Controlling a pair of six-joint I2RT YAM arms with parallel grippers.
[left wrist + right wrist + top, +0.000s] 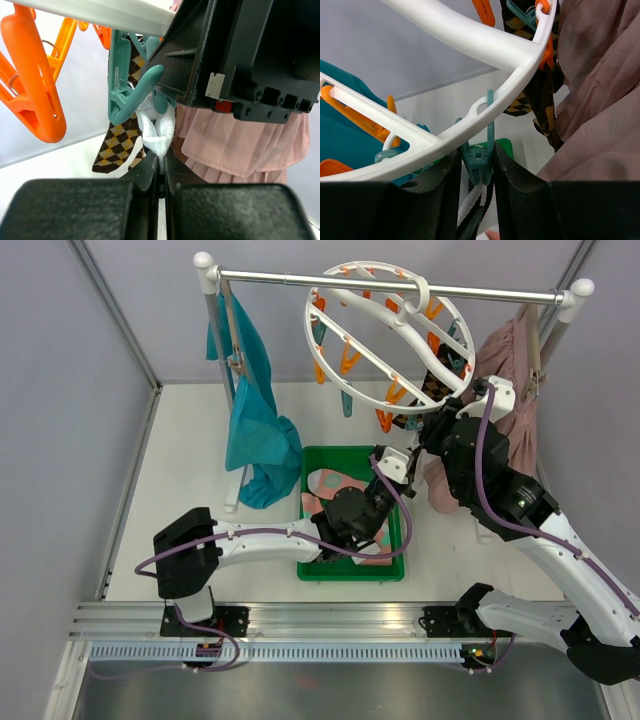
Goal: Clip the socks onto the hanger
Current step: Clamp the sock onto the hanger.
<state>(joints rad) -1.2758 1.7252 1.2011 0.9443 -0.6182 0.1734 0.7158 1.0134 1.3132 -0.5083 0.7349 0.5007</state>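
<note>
Up at the far side, right of centre, the hanger (470, 35) hangs tilted by its hook from the rail (300, 280); the right gripper (476, 155) reaches up to the ring's near-right rim, its fingers pressed against both sides of a teal clip (480, 165) dangling there, pinching it; the left gripper (161, 167) comes up from below, jaws pressed together on a bunched white sock (156, 131); the sock's top sits right at the clip's lower end, though whether the clip bites it cannot be told; an argyle sock (116, 145) hangs just behind, from the same stretch of rim; orange clips (35, 85) hang further left on the ring; the pink skirt (240, 145) hangs on the right, close behind both grippers; the teal garment (255, 430) hangs at the rail's left end; near the middle of the table the green bin (395, 565) holds pink socks (330, 485), under the left arm.
</note>
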